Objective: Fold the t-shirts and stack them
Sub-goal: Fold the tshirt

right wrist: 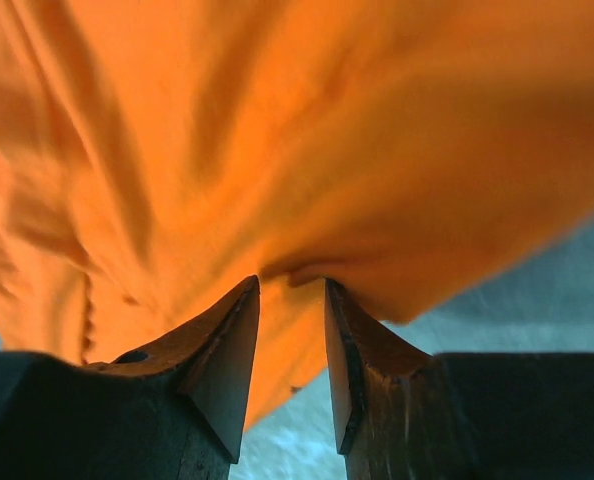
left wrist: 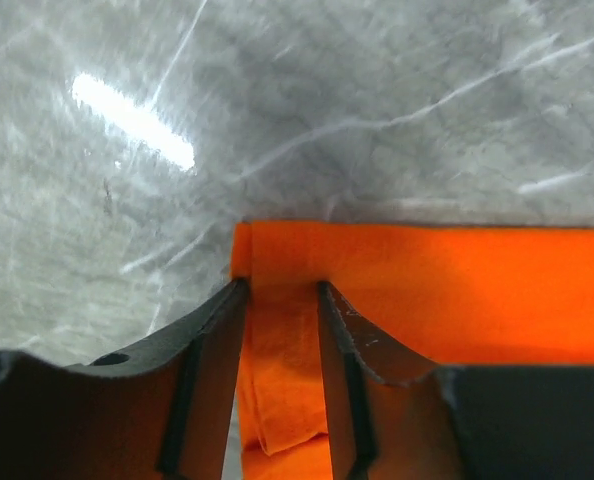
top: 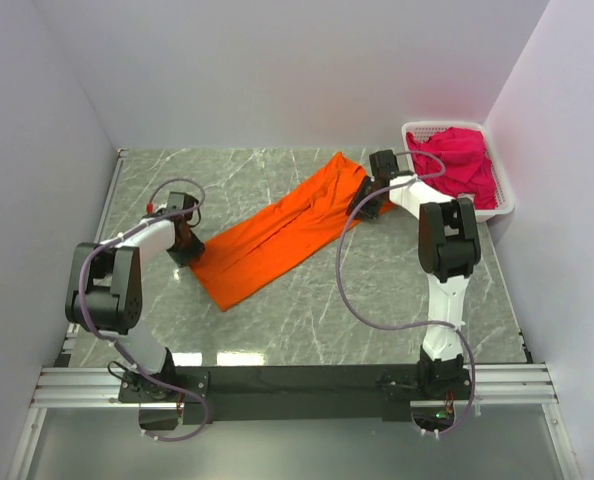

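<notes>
The orange t-shirt (top: 277, 235) is straddled by the jaws of the right gripper (right wrist: 292, 290), probably for tensioning. Its opposite corner is straddled by the jaws of the left gripper (left wrist: 282, 290); whether they are clamped cannot be told.

Our left arm (top: 142, 240) and right arm (top: 439, 300) are white with black joints, looping purple-grey cables (top: 349, 290) and black wedge-shaped claw fingers (left wrist: 212, 340).
</notes>
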You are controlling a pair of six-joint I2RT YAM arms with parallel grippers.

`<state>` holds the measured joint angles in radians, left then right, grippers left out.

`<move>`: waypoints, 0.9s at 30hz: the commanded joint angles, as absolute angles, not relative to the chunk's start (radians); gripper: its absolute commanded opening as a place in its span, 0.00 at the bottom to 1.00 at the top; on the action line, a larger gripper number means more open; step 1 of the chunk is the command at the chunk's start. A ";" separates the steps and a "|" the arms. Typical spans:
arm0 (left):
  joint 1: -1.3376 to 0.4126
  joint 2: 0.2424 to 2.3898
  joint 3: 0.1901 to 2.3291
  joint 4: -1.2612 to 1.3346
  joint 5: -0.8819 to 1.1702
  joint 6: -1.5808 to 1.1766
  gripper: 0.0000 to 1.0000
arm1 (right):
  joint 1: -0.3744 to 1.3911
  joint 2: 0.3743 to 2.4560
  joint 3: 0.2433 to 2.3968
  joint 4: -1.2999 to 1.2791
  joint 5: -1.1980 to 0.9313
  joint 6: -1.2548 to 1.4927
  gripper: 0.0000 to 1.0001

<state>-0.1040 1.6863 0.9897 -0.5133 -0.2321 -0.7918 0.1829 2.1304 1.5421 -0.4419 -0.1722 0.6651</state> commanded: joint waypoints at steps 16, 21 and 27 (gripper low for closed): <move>-0.432 1.235 0.528 -0.518 0.021 -1.186 0.47 | 0.086 2.303 1.942 -0.648 -0.118 0.575 0.41; -0.580 1.183 0.589 -0.610 -0.050 -1.236 0.53 | 0.159 2.076 1.665 -0.572 -0.037 0.497 0.40; -0.583 1.040 0.655 -0.716 -0.193 -1.249 0.61 | 0.333 1.774 1.341 -0.465 -0.008 0.502 0.38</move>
<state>-0.5812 1.1004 0.5945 -0.6300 -0.0837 -1.2152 0.2470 1.8999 1.4456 -0.5510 -0.0429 0.5224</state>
